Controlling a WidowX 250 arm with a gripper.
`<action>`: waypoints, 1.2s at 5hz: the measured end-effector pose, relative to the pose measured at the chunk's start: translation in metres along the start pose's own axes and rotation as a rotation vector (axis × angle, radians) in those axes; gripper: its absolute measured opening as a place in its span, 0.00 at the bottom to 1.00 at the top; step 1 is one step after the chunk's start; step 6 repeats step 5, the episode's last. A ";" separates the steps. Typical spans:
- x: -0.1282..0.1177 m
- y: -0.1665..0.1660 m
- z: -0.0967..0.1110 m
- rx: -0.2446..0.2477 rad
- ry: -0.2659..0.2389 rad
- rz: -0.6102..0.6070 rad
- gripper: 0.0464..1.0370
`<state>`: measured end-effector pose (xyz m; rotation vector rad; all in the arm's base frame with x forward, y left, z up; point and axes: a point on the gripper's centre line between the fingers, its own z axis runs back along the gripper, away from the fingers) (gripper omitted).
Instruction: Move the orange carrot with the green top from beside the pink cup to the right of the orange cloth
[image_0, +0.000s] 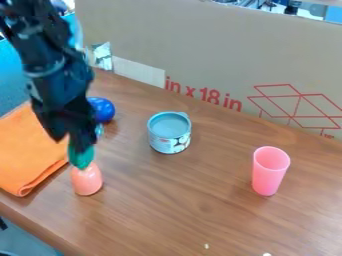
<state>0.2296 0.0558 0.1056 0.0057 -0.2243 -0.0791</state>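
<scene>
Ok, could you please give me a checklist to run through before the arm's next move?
1. Gripper at the green object: ok.
2. Green object firmly gripped: cannot tell.
3. Green object clear of the salmon-colored rounded piece below: cannot tell, they overlap in view.
4. Blue ball clear of the gripper: cannot tell, it is partly hidden.
5. Pink cup upright: ok.
6. Tin upright, apart from the gripper: ok.

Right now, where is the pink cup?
The pink cup stands toward the right of the camera view, on the wooden table, right of the blue-grey can and in front of the cardboard.
</scene>
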 end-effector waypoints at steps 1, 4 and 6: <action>0.011 -0.008 0.029 0.017 -0.064 -0.011 0.98; 0.055 -0.143 0.019 -0.190 -0.033 -0.439 0.97; 0.045 -0.160 0.007 -0.203 0.005 -0.458 0.97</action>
